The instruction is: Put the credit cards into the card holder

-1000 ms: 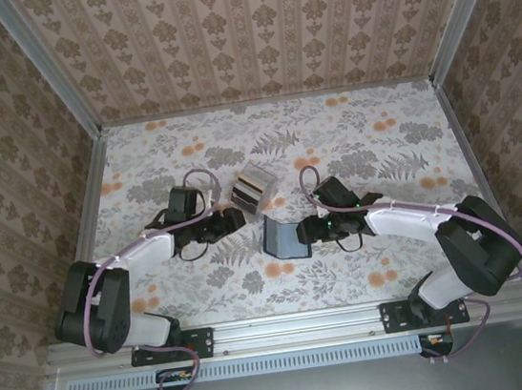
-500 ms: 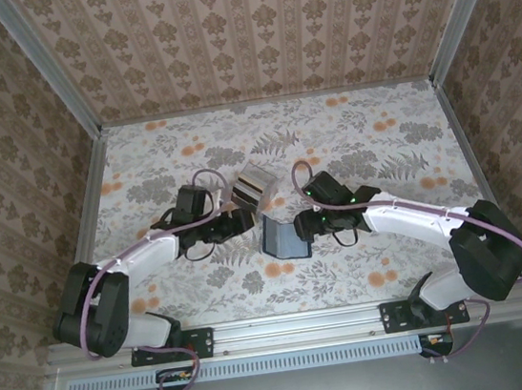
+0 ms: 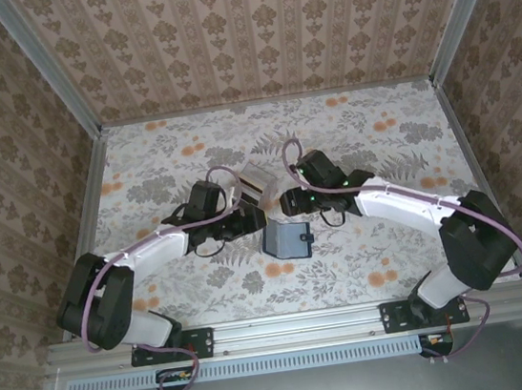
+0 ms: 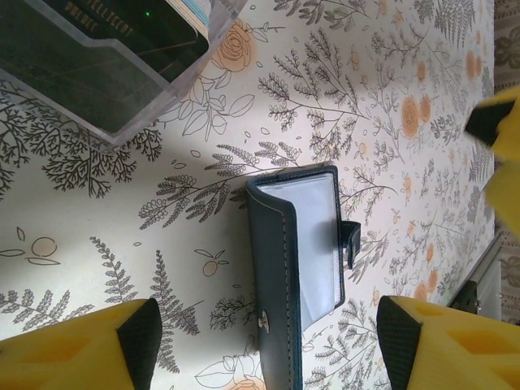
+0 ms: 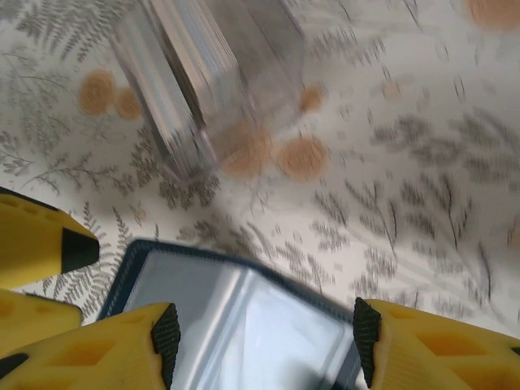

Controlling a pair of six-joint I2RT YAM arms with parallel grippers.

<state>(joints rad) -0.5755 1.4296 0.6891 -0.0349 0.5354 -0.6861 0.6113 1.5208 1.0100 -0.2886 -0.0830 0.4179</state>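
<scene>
The card holder (image 3: 286, 240) is a dark blue wallet lying opened on the floral table, its clear sleeves (image 4: 313, 236) facing up. The credit cards (image 5: 191, 73) stand edge-on in a clear plastic box (image 3: 255, 184) just beyond it; a dark card (image 4: 97, 32) shows through the box wall. My left gripper (image 4: 268, 345) is open, with its pads wide apart on either side of the holder's near end and not touching it. My right gripper (image 5: 266, 341) is open above the holder's sleeves (image 5: 244, 325), facing the box. From above, both grippers (image 3: 248, 218) (image 3: 291, 201) flank the box's near side.
A floral cloth (image 3: 379, 141) covers the table, with patterned walls on three sides. A yellow finger of the other gripper (image 5: 41, 244) sits close at the left of the right wrist view. The right gripper's finger (image 4: 500, 154) shows at the right edge of the left wrist view.
The right gripper has moved away from the holder and up toward the box. The holder still lies open. The left gripper has slid right and spread its jaws wider.
</scene>
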